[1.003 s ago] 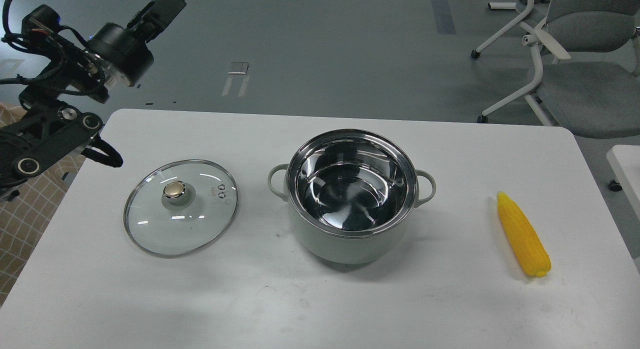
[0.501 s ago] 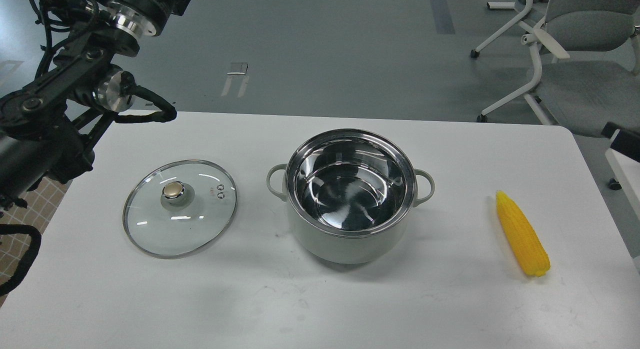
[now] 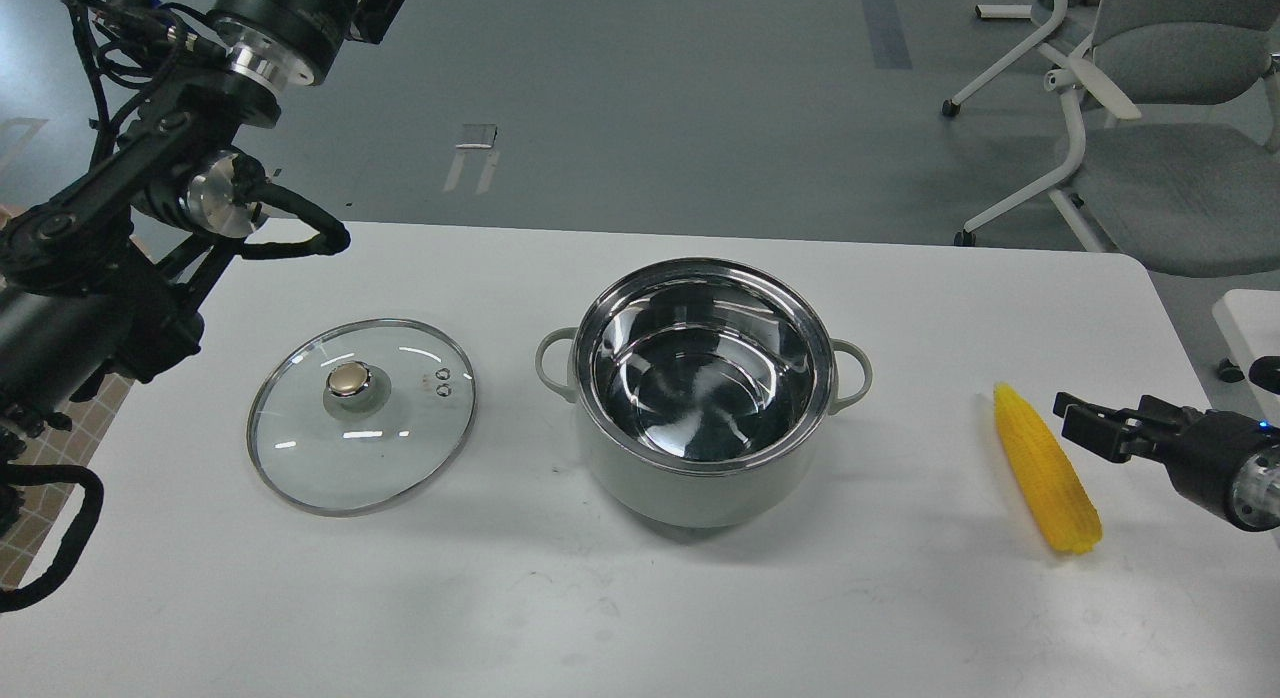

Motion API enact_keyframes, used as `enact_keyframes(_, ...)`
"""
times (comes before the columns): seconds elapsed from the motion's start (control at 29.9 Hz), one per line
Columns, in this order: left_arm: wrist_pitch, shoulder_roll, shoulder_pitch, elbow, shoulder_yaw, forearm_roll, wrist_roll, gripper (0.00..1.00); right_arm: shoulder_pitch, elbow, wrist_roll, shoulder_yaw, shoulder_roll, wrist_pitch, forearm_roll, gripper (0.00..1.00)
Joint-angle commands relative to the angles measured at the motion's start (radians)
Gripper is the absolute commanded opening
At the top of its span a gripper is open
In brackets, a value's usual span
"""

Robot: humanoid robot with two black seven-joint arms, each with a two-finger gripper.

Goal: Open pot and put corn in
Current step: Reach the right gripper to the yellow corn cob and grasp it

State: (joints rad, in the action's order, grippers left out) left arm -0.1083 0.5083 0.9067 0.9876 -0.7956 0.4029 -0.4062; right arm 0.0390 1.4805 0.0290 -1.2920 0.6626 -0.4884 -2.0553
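The pale grey-green pot (image 3: 700, 478) stands open at the table's centre, its shiny steel inside empty. Its glass lid (image 3: 362, 415) with a gold knob lies flat on the table to its left. The yellow corn (image 3: 1045, 468) lies on the table at the right, tip pointing away from me. My right gripper (image 3: 1072, 418) comes in from the right edge, low over the table, its fingers wide open and empty, just right of the corn's upper half. My left gripper (image 3: 385, 6) is raised at the top left, cut off by the frame's edge.
The white table (image 3: 640, 618) has rounded corners. My left arm's links and cables (image 3: 150, 208) hang over the table's left edge. A grey office chair (image 3: 1160, 108) stands on the floor behind the right side.
My right gripper has come in from the right edge and moved left to beside the corn. My left arm has shifted slightly at the top left. Pot, lid and corn have not moved.
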Motion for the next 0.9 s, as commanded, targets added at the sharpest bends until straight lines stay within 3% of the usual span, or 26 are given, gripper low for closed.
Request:
enact_keyframes(0.0, 0.002, 0.002, 0.0, 0.0, -0.001, 0.001, 0.0, 0.97, 0.025, -0.016, -0.006, 0.066, -0.029, 0.0, -0.023, 0.92)
enact_keyframes(0.2, 0.006, 0.009, 0.0, 0.0, -0.001, 0.001, -0.002, 0.97, 0.047, -0.04, -0.089, 0.128, -0.046, 0.0, -0.031, 0.9)
enact_keyframes(0.47, 0.006, 0.01, 0.0, 0.0, -0.001, 0.002, -0.002, 0.97, 0.062, -0.112, -0.089, 0.155, -0.047, 0.0, -0.034, 0.8)
enact_keyframes(0.53, 0.007, 0.007, 0.0, 0.0, -0.001, 0.002, -0.003, 0.97, 0.067, -0.115, -0.089, 0.168, -0.049, 0.0, -0.032, 0.72)
enact_keyframes(0.64, 0.018, 0.001, 0.0, 0.0, -0.001, 0.004, -0.003, 0.97, 0.067, -0.108, -0.089, 0.189, -0.047, 0.0, -0.032, 0.45)
enact_keyframes(0.67, 0.019, 0.001, 0.0, 0.0, -0.001, 0.005, -0.003, 0.97, 0.067, -0.105, -0.089, 0.191, -0.046, 0.0, -0.032, 0.32)
enact_keyframes(0.8, 0.019, 0.002, 0.0, 0.0, -0.001, 0.007, -0.002, 0.97, 0.073, -0.083, -0.089, 0.186, -0.037, 0.0, -0.031, 0.0)
enact_keyframes(0.87, 0.019, 0.006, 0.0, 0.0, 0.001, 0.007, -0.002, 0.97, 0.076, -0.057, -0.087, 0.175, -0.011, 0.0, -0.031, 0.0)
